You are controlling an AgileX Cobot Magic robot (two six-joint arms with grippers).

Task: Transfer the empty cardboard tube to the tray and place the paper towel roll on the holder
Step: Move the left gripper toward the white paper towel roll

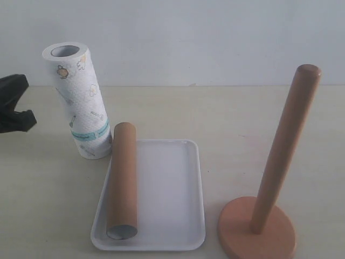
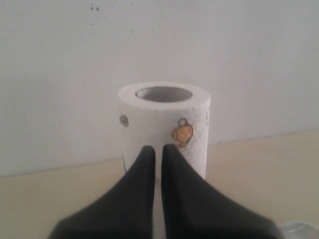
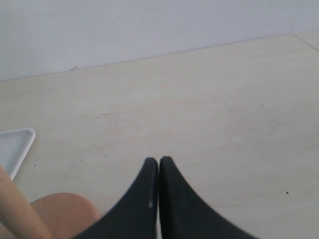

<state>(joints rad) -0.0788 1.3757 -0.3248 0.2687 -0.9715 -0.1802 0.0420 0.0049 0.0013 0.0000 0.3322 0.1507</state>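
We see the plain brown hollow cardboard tube [image 1: 122, 181] lying along the left edge of the white rectangular tray [image 1: 172, 189], the white cartoon-printed paper towel roll [image 1: 80, 102] standing beside its back left corner, and the left tool [image 2: 157, 149] and right tool [image 3: 158, 162] both closed, empty.

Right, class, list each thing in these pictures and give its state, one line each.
empty cardboard tube: lying in the tray along its left side
tray: flat on the table, holding only the tube
paper towel roll: standing on end on the table
holder: upright, post bare
left pincer: shut, empty, facing the roll
right pincer: shut, empty
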